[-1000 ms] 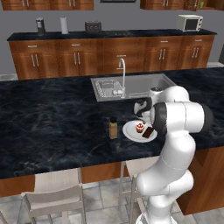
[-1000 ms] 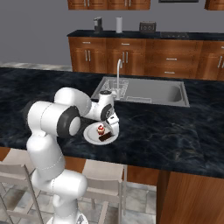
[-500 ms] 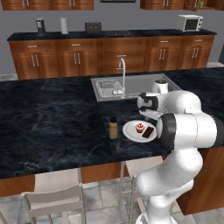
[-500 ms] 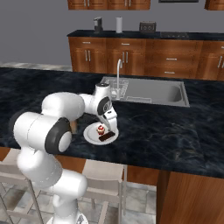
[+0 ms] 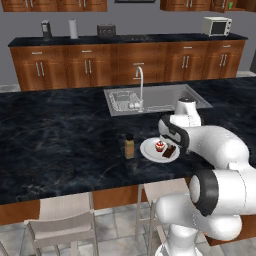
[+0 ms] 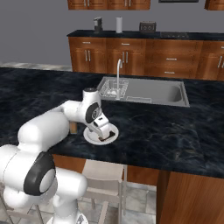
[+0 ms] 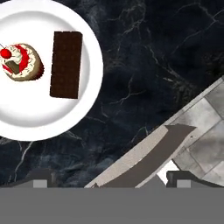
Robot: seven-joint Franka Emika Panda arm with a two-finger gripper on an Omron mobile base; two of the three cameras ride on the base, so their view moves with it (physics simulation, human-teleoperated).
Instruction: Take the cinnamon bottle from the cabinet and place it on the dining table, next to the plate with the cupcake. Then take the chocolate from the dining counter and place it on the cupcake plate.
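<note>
A white plate holds a cupcake with a cherry and a dark chocolate bar lying flat beside it. In the left base view the plate sits near the counter's front edge, and the cinnamon bottle stands upright just left of it. My gripper hangs above the counter edge, off to one side of the plate, open and empty, with its fingertips far apart. From the right base view the gripper hovers over the plate.
A sink with a tap lies behind the plate on the black marble counter. Stools stand below the counter's front edge, and one seat and the floor tiles appear past the edge.
The arm has swung its elbow out to the right and the hand has drawn up and back from the plate. The chocolate, cupcake and bottle have stayed put.
</note>
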